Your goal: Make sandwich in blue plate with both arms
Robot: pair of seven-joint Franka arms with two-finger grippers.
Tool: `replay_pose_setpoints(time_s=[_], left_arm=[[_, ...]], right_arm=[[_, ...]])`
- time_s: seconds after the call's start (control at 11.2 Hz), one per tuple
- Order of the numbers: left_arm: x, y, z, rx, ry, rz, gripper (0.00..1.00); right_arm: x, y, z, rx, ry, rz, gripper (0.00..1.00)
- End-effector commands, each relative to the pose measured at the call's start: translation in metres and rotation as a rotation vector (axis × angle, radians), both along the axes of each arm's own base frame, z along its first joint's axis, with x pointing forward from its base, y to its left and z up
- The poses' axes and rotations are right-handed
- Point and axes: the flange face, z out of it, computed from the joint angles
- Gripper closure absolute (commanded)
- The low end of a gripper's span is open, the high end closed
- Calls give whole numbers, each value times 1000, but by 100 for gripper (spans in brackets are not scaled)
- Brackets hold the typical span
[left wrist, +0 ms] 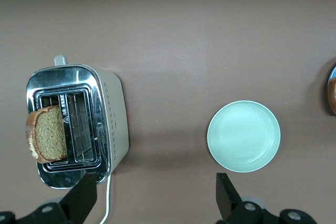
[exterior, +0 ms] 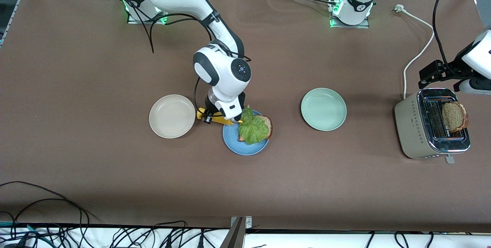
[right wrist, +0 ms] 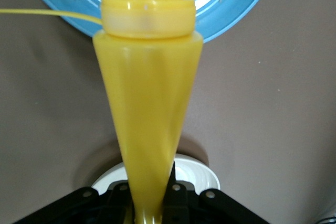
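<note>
Right hand (exterior: pixel 226 119) pinching yellow squeeze bottle (right wrist: pixel 147 124) at blue plate (exterior: pixel 234 144) rim, 10 o'clock of lettuce-topped bread (exterior: pixel 255 128); left hand (left wrist: pixel 152 198) spread over toaster (exterior: pixel 416 133); overshoot likely soiling desk (exterior: pixel 115 183).

bread slice (exterior: pixel 268 124) mostly under lettuce (exterior: pixel 252 128), yellow bottle's (right wrist: pixel 147 108) nozzle tip cut off at frame edge

My right tool (exterior: pixel 234 119) holds a bottle (right wrist: pixel 147 119) over the blue plate (exterior: pixel 245 146). Lettuce (exterior: pixel 253 129) lies on bread there. My left tool (left wrist: pixel 152 195) is over the toaster (exterior: pixel 431 125).
</note>
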Motion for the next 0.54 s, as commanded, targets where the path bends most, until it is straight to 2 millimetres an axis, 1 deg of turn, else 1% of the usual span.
replay_pose_setpoints(time_s=[0.0,0.27,0.45], left_arm=[[3,5,5,-17,-9,-5,0],[3,4,6,-28,-11,-1,0],[3,3,6,-36,-11,-2,0]], right_arm=[[-3,19,-6,-70,-57,6,100],[-6,21,-12,-106,-75,15,100],[-5,20,-12,-110,-76,18,100]])
